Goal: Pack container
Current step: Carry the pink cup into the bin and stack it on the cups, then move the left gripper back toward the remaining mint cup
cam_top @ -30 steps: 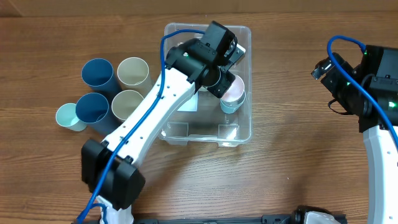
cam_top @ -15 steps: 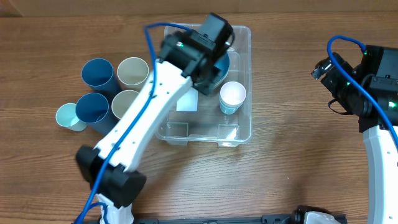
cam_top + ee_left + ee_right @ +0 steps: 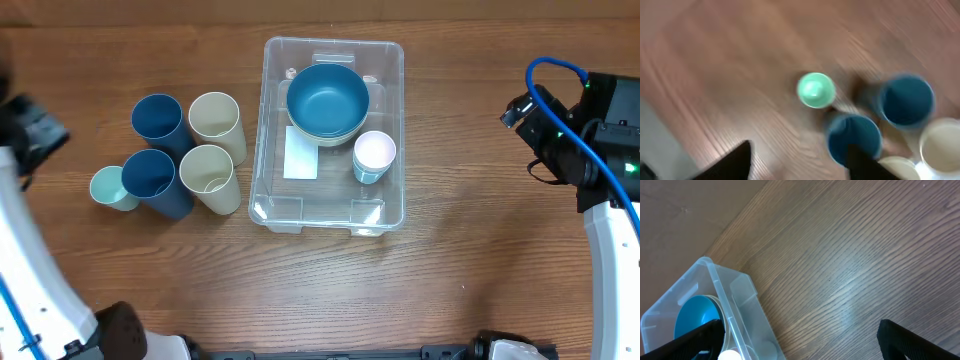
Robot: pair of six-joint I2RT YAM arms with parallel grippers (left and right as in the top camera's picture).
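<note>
The container (image 3: 330,203) is a clear bin in the middle of the table, with a white label (image 3: 301,160) on its base. Inside it sit a blue bowl (image 3: 327,98) and a small pale cup (image 3: 374,155). My left gripper (image 3: 797,167) is open with nothing between its fingers. It hangs above bare wood beside a mint cup (image 3: 815,90) and a dark blue cup (image 3: 855,140); this view is blurred. My right gripper (image 3: 800,342) stands wide open over wood right of the container (image 3: 735,305), holding nothing.
Left of the container stand two dark blue cups (image 3: 157,120) (image 3: 152,178), two cream cups (image 3: 215,118) (image 3: 208,172) and a small mint cup (image 3: 110,187). The left arm (image 3: 30,135) is at the table's far left edge. The right arm (image 3: 575,150) is at the far right.
The left arm has pulled out of the container and swung far left over the cups, its jaws opening. The blue bowl stays in the container. The right arm has not moved.
</note>
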